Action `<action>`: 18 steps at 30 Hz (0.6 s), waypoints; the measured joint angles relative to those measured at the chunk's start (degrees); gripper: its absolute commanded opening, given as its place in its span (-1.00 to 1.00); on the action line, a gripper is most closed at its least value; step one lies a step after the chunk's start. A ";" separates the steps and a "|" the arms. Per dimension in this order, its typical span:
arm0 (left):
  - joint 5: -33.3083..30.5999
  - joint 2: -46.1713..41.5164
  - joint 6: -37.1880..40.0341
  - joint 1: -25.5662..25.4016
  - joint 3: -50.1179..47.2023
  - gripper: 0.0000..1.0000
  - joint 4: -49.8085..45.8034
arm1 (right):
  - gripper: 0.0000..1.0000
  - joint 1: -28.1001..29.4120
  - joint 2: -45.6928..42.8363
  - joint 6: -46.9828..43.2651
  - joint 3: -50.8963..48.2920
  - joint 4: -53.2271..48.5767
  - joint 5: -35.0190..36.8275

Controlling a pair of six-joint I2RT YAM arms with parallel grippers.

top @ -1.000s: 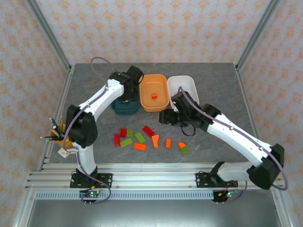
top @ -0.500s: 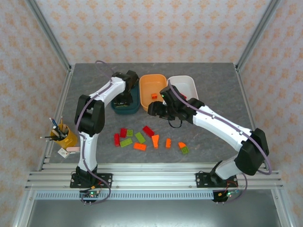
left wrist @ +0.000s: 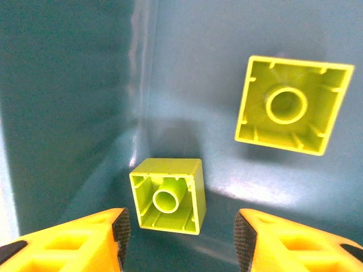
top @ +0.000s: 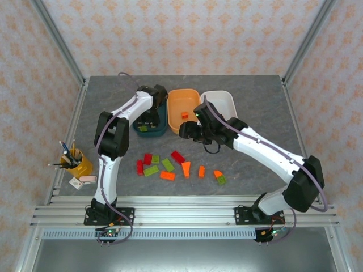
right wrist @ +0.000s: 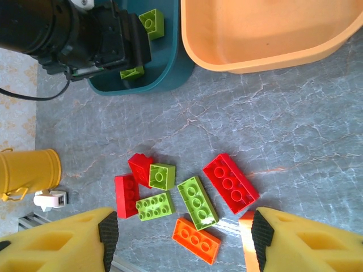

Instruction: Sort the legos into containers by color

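Observation:
My left gripper (top: pixel 149 118) hangs open inside the dark teal tub (top: pixel 159 131). In the left wrist view its fingers (left wrist: pixel 180 241) stand clear on both sides of a small yellow-green brick (left wrist: pixel 167 195) lying upside down on the tub floor (left wrist: pixel 68 85). A second green brick (left wrist: pixel 292 105) lies upside down further in. My right gripper (top: pixel 190 131) is open above the table, in front of the orange tub (top: pixel 184 97), which holds one orange brick (top: pixel 184 115). The white tub (top: pixel 218 100) stands to the right. Below the right gripper (right wrist: pixel 178 238) lie red (right wrist: pixel 229 182), green (right wrist: pixel 197 199) and orange (right wrist: pixel 196 241) legos.
Several loose legos are spread across the near table from a red one (top: pixel 139 167) to an orange and green pair (top: pixel 219 176). A yellow cup of pens (top: pixel 76 161) stands at the left edge. Frame posts rise at the far corners and a metal rail (top: pixel 181 215) runs along the near edge.
My left gripper has opened over the teal tub and let go of the small green brick. The right arm swung left and further from its base, then held nearly still.

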 measured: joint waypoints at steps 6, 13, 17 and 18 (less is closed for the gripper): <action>0.76 -5.38 -1.09 -0.24 1.09 0.30 -0.15 | 0.31 0.52 -0.37 -5.88 0.70 -4.70 1.75; 7.52 -39.39 -7.72 -0.74 -17.68 0.55 8.83 | 0.39 4.46 6.95 -18.53 4.68 -10.97 1.68; 12.31 -59.74 -11.74 -0.76 -32.76 0.65 12.98 | 0.43 5.53 13.68 -24.00 6.78 -13.53 0.66; 13.66 -64.17 -12.85 -0.76 -36.79 0.67 13.44 | 0.44 5.88 15.65 -25.27 7.63 -14.08 0.57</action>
